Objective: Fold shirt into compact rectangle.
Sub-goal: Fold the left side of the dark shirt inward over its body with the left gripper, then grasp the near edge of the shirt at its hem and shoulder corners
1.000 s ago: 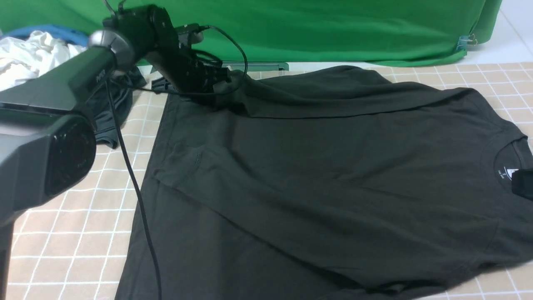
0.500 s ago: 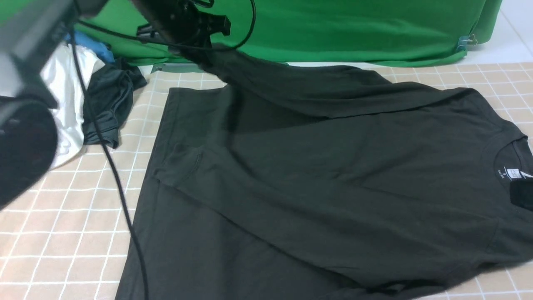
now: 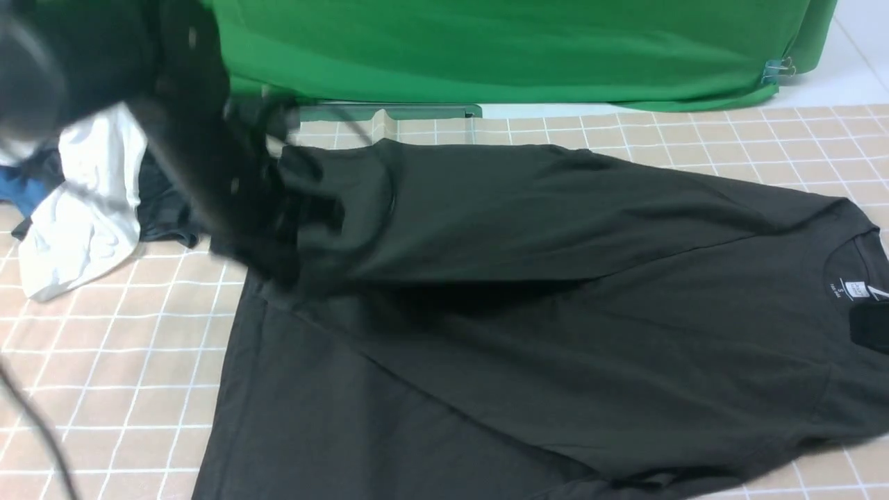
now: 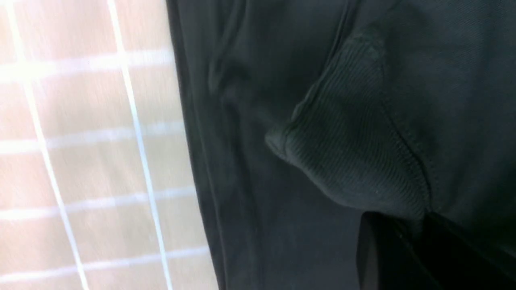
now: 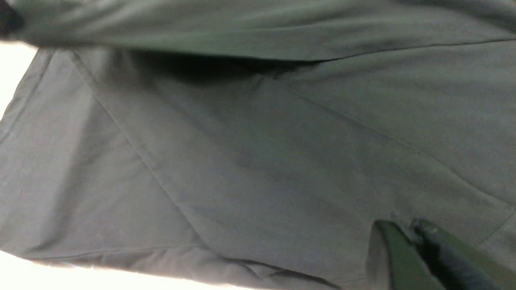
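While its near edge runs out of the front view at 6 o'clock, the black shirt (image 3: 528,361) lies spread over the checked beige tablecloth (image 3: 118,389). Its round collar (image 3: 851,274) points to 3 o'clock and its bottom hem to 9 o'clock. A small white label (image 3: 854,288) shows inside the collar.

At 3 o'clock, just beside the collar, the right gripper (image 5: 403,224) is held up above the cloth. Its fingers are drawn together. Whether they trap any of the fabric cannot be told.

Past the middle of the shirt, a long flap (image 3: 528,215) of its far side is doubled over toward the near side. The flap is raised at its 9 o'clock end and casts a dark shadow on the layer beneath.

That raised end is in the left gripper (image 4: 399,225) at about 10 o'clock, whose fingers are clamped on a ribbed edge (image 4: 350,145) of the shirt. The left arm (image 3: 194,153) above it is heavily blurred.

Farther toward 9 o'clock, off the shirt, a white garment (image 3: 76,215), a blue cloth (image 3: 15,194) and a smaller dark garment (image 3: 163,215) lie bunched together.

At 12 o'clock, a green backdrop (image 3: 521,48) closes the far side of the table.
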{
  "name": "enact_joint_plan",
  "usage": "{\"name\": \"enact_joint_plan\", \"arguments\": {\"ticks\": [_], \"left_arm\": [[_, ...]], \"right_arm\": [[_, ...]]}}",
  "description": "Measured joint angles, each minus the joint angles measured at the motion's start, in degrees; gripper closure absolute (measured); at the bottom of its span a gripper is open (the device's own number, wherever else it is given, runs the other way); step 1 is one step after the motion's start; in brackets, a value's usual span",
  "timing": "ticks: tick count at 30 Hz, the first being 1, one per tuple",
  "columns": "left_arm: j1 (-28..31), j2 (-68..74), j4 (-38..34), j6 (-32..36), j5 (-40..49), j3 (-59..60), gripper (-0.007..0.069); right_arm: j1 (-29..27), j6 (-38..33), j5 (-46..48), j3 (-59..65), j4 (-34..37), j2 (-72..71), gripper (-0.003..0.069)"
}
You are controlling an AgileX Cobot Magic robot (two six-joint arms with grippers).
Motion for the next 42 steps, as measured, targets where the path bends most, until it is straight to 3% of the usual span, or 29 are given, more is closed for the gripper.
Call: {"name": "enact_joint_plan", "arguments": {"ticks": [8,11,13,17,24,29,35,40,42], "left_arm": [[0.0,-0.5,-0.3,0.6,-4.3,8.4,0.0542],[0.0,-0.6,2.0,0.8,-3.4,8.5,0.0467],[0.0,-0.7,2.5,1.0,0.0,8.5,0.0379],[0.0,-1.8,2.6,1.0,6.2,10.8,0.0310],[0.0,-11.9,-0.1,0.2,1.7,27.1,0.0316],[0.0,-18.9,-1.5,-0.7,-6.7,37.3,0.0293],[0.0,-18.5,-3.4,-0.7,-10.0,40.7,0.0223],[0.0,-15.8,-4.1,-0.9,-11.5,41.0,0.0238],[0.0,-15.1,-3.7,-0.9,-11.1,40.8,0.0286]], "right_arm": [[0.0,0.0,-0.1,0.0,0.0,0.0,0.0555],[0.0,0.0,-0.1,0.0,0.0,0.0,0.0550],[0.0,0.1,0.2,0.0,0.0,0.0,0.0549],[0.0,0.3,0.7,0.0,0.0,0.0,0.0546],[0.0,0.5,1.9,0.0,0.0,0.0,0.0546],[0.0,0.6,2.0,0.0,0.0,0.0,0.0543],[0.0,0.6,3.6,0.0,0.1,1.2,0.0536],[0.0,0.6,9.0,-0.4,0.1,5.0,0.0532],[0.0,0.6,12.3,-1.6,0.1,7.2,0.0529]]}}
